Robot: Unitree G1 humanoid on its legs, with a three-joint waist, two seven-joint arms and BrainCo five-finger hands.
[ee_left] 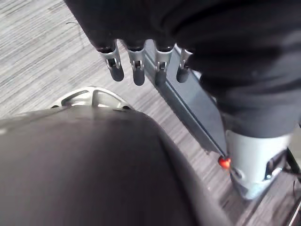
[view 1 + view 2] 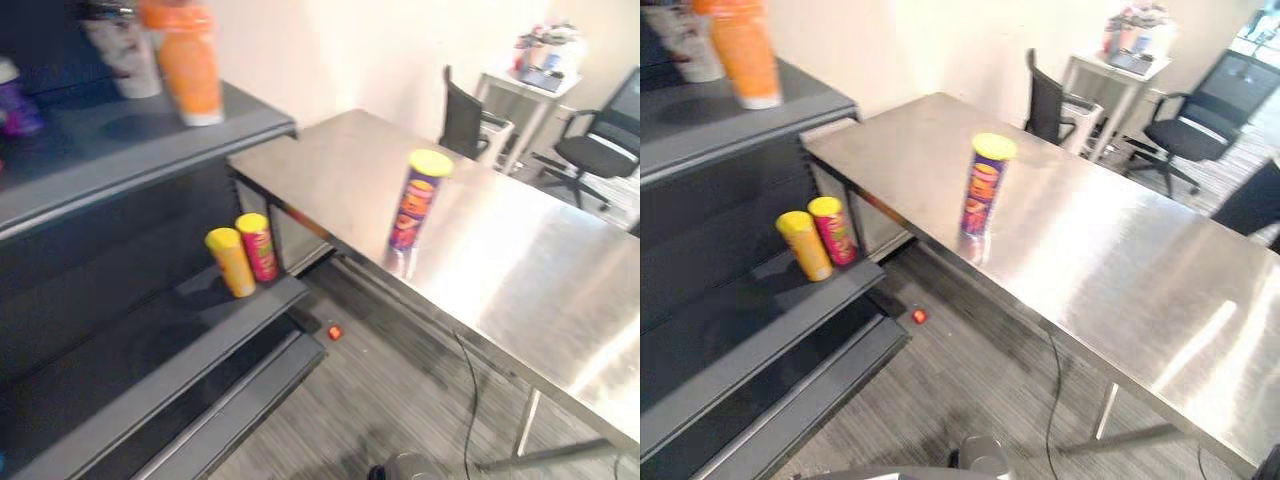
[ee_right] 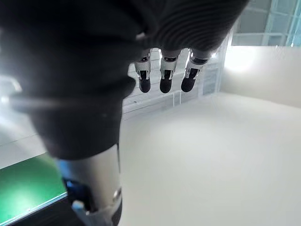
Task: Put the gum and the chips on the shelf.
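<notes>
A purple chips can [image 2: 415, 200] with a yellow lid stands upright on the steel table [image 2: 520, 260], near the edge that faces the dark grey shelf [image 2: 150, 370]. On the lower board of the shelf, a yellow can [image 2: 231, 262] and a red can [image 2: 258, 245] stand side by side. My left hand [image 1: 136, 70] hangs above the grey floor with relaxed fingers and nothing in it. My right hand [image 3: 162, 77] hangs the same way, fingers loose and holding nothing.
The shelf's upper board [image 2: 120, 150] carries an orange bottle [image 2: 185, 60], a white container [image 2: 125, 45] and a purple item [image 2: 15, 105]. Black office chairs [image 2: 470, 120] and a small white table [image 2: 525, 85] stand behind the steel table. A small red object [image 2: 334, 332] lies on the floor.
</notes>
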